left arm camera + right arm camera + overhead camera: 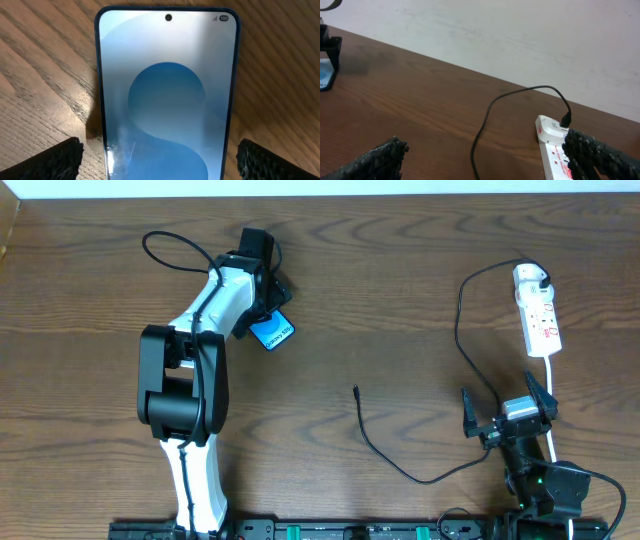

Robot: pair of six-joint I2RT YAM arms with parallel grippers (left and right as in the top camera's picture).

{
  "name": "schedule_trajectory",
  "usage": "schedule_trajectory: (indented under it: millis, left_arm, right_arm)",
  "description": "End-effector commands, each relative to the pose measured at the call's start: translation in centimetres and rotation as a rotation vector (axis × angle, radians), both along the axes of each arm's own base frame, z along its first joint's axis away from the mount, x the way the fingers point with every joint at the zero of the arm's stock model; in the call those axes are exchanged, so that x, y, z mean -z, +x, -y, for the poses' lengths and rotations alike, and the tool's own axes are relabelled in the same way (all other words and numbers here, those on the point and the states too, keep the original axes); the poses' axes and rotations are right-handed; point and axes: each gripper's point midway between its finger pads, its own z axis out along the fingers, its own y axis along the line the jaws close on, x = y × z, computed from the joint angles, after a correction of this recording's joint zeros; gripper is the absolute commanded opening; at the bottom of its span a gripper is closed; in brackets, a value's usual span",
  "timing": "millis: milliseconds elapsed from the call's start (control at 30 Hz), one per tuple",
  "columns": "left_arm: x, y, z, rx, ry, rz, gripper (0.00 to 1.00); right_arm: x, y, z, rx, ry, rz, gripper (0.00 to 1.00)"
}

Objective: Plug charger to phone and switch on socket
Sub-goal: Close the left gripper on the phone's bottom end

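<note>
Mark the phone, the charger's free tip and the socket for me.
phone (167, 100), left wrist view, centre of the screen.
charger tip (357, 391), overhead view, free connector end.
socket (541, 320), overhead view, middle of the white strip.

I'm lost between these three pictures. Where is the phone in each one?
Overhead: the phone is a small tilted blue rectangle, upper left of centre.
Left wrist: it fills the middle of the picture, screen up.
Right wrist: only a blue sliver shows at the far left edge.
Shared landmark: the brown wooden table it lies on, seen in all three.
</note>
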Motion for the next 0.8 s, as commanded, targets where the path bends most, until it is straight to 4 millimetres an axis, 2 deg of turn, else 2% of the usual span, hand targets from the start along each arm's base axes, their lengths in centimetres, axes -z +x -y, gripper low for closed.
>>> schedule_trajectory:
  millis: [0, 767]
  left_arm:
    - [0.83, -0.48, -0.13, -0.016, 0.002, -0.024, 0.98]
    - [1.27, -0.90, -0.21, -0.017, 0.005, -0.036, 0.98]
  right_arm:
    - [0.11, -0.03, -0.11, -0.005, -0.011, 0.000, 0.99]
    - [0.11, -0.03, -0.10, -0.004, -0.011, 0.000, 0.99]
